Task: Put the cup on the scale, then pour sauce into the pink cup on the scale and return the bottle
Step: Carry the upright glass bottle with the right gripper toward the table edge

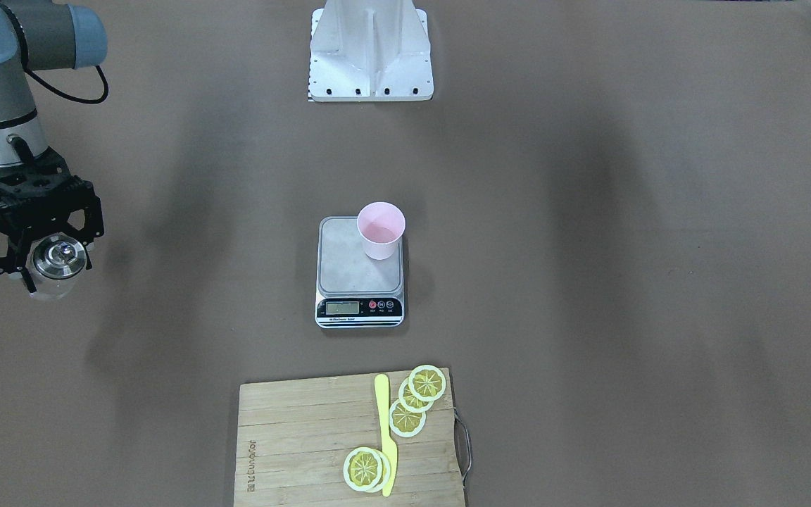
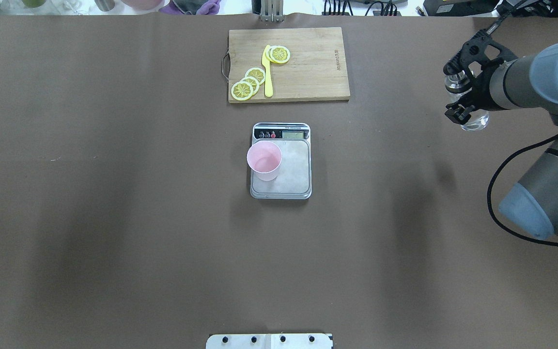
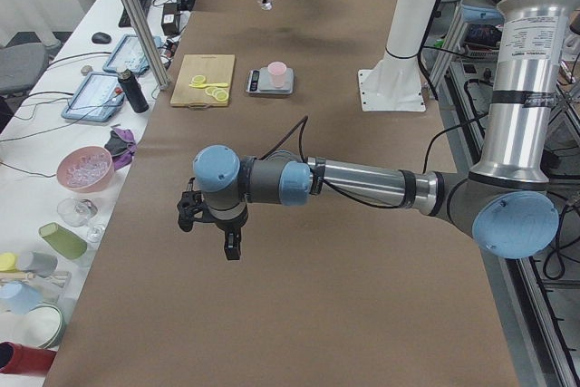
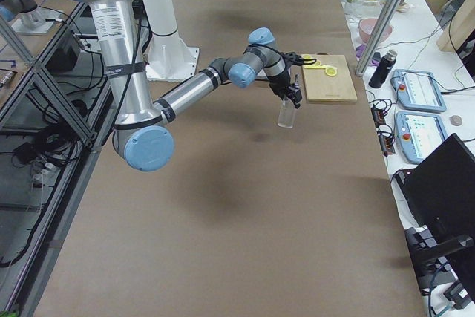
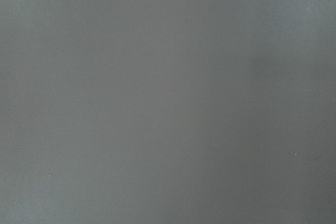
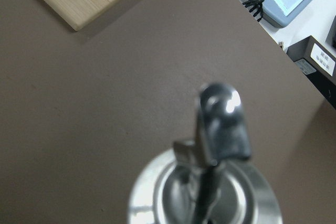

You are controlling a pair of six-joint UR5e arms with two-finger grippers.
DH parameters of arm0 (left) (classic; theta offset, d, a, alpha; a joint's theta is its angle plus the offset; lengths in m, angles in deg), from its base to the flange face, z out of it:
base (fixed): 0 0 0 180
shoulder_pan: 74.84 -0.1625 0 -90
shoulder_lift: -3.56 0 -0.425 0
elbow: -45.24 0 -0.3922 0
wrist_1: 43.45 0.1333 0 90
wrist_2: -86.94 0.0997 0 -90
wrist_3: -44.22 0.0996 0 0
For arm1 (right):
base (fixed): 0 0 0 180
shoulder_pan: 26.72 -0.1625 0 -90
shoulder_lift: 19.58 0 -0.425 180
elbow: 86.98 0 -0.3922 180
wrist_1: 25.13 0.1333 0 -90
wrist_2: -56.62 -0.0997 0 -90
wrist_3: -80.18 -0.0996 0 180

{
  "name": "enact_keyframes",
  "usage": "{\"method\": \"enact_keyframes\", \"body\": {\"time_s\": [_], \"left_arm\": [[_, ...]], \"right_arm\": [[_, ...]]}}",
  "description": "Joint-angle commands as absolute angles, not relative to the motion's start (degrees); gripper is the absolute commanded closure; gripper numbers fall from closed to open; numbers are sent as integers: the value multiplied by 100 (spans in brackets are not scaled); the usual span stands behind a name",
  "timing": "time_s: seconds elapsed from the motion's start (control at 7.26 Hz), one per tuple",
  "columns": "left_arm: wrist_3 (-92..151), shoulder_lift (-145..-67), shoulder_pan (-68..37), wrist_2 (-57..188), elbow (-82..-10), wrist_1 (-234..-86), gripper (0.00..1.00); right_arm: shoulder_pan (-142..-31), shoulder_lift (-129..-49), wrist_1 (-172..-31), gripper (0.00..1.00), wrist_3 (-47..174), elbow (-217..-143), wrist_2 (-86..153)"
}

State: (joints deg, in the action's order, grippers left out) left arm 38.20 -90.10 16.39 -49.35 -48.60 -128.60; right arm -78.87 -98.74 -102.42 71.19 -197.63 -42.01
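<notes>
The pale-pink cup [image 1: 381, 229] stands upright on the scale [image 1: 349, 271], at the platform's corner away from the display; in the overhead view the cup [image 2: 264, 160] is on the left of the scale [image 2: 291, 172]. My right gripper [image 1: 53, 264] is far off at the table's right side, shut on the clear glass bottle [image 2: 472, 118], which is upright. The right wrist view shows its metal pourer cap [image 6: 220, 124] close up. The sauce cannot be made out. My left gripper [image 3: 210, 233] shows only in the exterior left view, over bare table; it is open.
A wooden cutting board [image 2: 308, 72] with lemon slices [image 2: 247, 83] and a yellow knife [image 2: 267, 70] lies beyond the scale. The robot's white base [image 1: 370, 53] is at the near edge. Cups, tablets and bowls sit off the table's far side.
</notes>
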Motion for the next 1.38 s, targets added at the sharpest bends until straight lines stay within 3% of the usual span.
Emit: {"method": "enact_keyframes", "body": {"time_s": [0.0,0.28,1.1,1.24], "left_arm": [[3833,-9014,1639,-4710,-4932,-12853,1],[3833,-9005,1639,-4727,-4976,-12844,1],[3789,-9014,1639,-5035,-4977,-12835,1],[3797,-9014,1639,-5035,-4959,-12835,2]], "right_arm": [[-8103,-10174,-9725,66,6763,-19633,-4689],[-8253,-10517,-8564,66,6621,-19246,-4919],[-8789,-10931,-7577,66,6349,-19201,-5552],[-8798,-10940,-7123,66,6244,-18870,-5596]]}}
